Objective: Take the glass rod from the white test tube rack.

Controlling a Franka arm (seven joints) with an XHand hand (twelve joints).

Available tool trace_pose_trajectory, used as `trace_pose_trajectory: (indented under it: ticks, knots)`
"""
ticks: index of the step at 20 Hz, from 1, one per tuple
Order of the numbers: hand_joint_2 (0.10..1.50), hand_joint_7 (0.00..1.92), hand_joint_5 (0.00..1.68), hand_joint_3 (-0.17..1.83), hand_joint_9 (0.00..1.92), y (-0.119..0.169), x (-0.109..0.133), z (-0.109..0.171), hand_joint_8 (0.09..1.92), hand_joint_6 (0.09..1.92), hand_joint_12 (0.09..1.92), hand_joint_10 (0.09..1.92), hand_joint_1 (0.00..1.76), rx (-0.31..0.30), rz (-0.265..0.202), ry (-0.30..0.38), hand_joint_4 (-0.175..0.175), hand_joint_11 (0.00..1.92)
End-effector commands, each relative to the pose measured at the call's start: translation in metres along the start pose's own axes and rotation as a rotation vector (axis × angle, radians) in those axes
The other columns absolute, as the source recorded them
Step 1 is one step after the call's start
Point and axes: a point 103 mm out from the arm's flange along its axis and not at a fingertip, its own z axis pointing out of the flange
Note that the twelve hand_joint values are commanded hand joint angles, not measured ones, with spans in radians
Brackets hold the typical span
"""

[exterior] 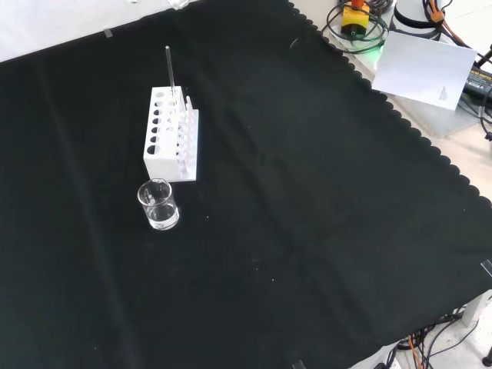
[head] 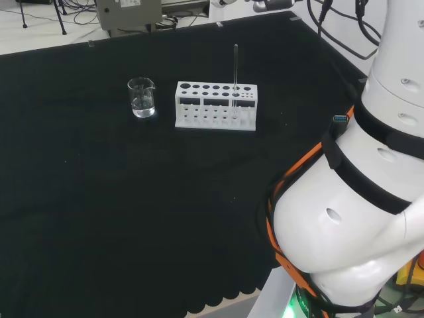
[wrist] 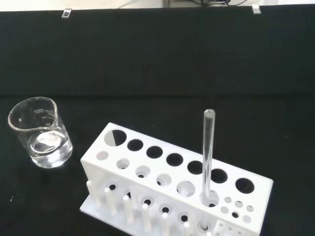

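The approach step is in hand: the glass rod [wrist: 208, 152] stands upright in a hole near one end of the white rack [wrist: 147, 167] beside the beaker [wrist: 39, 132], untouched, and whether the fingers are apart cannot be told; next they must close around the rod's upper end.

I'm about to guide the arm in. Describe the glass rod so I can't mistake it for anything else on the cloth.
Find the white rack on the black cloth, with a small glass beaker standing apart on its left in the head view. The glass rod stands upright in a hole near the rack's right end. It is the only thin clear stick rising well above the rack; the short white pegs stay low.
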Motion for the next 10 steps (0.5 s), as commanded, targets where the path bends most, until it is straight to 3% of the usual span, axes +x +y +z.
trace_pose_trajectory:
  ticks: [1, 10]
  knots:
    - [0.99, 0.71, 0.26, 0.43, 1.01, 0.01, -0.009, 0.026, 1.18, 0.74, 1.32, 1.19, 0.57, 0.025, -0.002, 0.004, -0.175, 0.81]
    - [0.99, 0.75, 0.27, 0.45, 1.07, 0.0, -0.03, 0.041, 1.23, 0.83, 1.33, 1.28, 0.58, 0.041, 0.02, 0.009, -0.175, 0.91]
